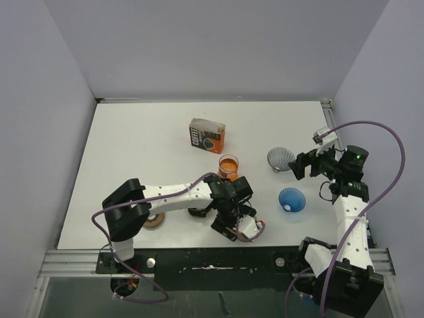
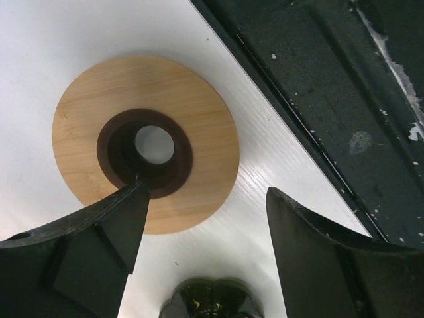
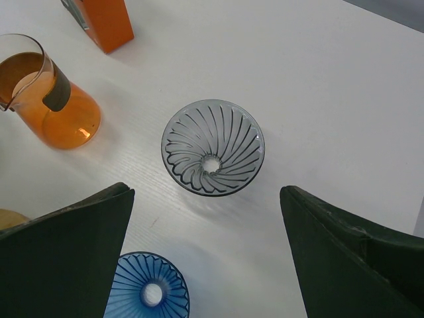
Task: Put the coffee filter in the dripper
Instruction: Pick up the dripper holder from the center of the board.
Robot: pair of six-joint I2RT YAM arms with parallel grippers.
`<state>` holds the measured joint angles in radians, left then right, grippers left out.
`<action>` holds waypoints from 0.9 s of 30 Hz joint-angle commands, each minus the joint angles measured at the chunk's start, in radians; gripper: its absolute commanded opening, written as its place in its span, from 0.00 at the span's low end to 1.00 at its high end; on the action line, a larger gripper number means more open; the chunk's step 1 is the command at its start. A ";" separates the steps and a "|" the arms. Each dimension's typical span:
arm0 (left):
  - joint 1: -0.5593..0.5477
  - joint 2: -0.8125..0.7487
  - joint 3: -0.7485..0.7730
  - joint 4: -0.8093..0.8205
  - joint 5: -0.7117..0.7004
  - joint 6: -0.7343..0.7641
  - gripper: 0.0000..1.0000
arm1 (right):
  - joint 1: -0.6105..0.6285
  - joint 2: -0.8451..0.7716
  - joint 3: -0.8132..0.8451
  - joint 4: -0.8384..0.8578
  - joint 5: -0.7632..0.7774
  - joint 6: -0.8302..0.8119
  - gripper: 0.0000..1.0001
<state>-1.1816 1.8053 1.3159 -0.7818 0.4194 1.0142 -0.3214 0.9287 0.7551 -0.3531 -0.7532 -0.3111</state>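
No coffee filter shows in any view. A grey ribbed dripper [image 1: 280, 158] [image 3: 212, 147] sits mouth-up on the white table, with a blue dripper [image 1: 292, 199] [image 3: 149, 288] nearer the front. My right gripper [image 1: 299, 165] [image 3: 205, 192] hovers just right of the grey dripper, wide open and empty. My left gripper [image 1: 211, 215] [image 2: 207, 195] is low near the front edge, open with nothing between its fingers. Its left fingertip overlaps the dark centre of a wooden disc [image 2: 146, 142] in that view.
An orange box marked COFFEE [image 1: 207, 135] [image 3: 106, 20] stands at the back. An orange glass carafe [image 1: 228, 165] [image 3: 56, 106] stands beside the left wrist. The wooden disc [image 1: 154, 220] lies under the left gripper. The table's black front rail [image 2: 331, 86] runs close by.
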 commanded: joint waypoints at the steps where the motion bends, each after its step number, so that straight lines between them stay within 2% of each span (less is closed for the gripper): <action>1: -0.015 0.042 0.063 0.034 0.011 0.048 0.69 | -0.007 -0.004 0.028 0.029 -0.021 -0.011 0.98; 12: -0.054 0.127 0.069 0.040 -0.040 0.056 0.64 | -0.006 -0.009 0.030 0.025 -0.031 -0.013 0.98; 20: -0.064 0.137 0.053 0.073 -0.080 0.028 0.48 | -0.004 -0.009 0.030 0.023 -0.032 -0.013 0.98; 27: -0.064 0.089 0.048 0.076 -0.105 0.002 0.30 | -0.003 -0.009 0.029 0.023 -0.028 -0.016 0.98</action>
<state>-1.2442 1.9423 1.3434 -0.7361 0.3363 1.0286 -0.3214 0.9283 0.7551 -0.3534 -0.7635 -0.3111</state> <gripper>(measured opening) 0.408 0.977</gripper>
